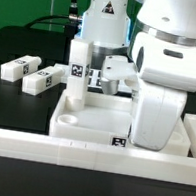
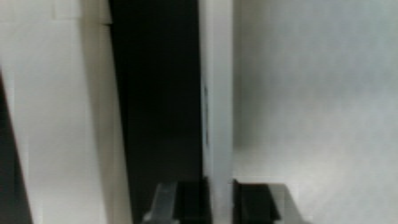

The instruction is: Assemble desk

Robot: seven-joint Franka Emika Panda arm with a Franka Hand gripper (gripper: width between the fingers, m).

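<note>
The white tabletop (image 1: 93,118) lies rim up at the middle front, with a round socket (image 1: 71,120) in its near left corner. One leg block (image 1: 78,67) stands upright at its far left corner. Two more leg blocks (image 1: 19,68) (image 1: 45,80) lie on the black table on the exterior view's left. My gripper (image 1: 109,87) points down at the tabletop's near rim. In the wrist view my gripper (image 2: 222,205) has its fingers (image 2: 178,207) on either side of the thin white rim (image 2: 215,100), closed on it. The fourth leg is out of view.
My own white arm (image 1: 163,85) fills the exterior view's right and hides that side of the tabletop. Long white border bars (image 1: 78,156) run along the front and the right. A tag (image 1: 119,141) sits on the tabletop's front wall.
</note>
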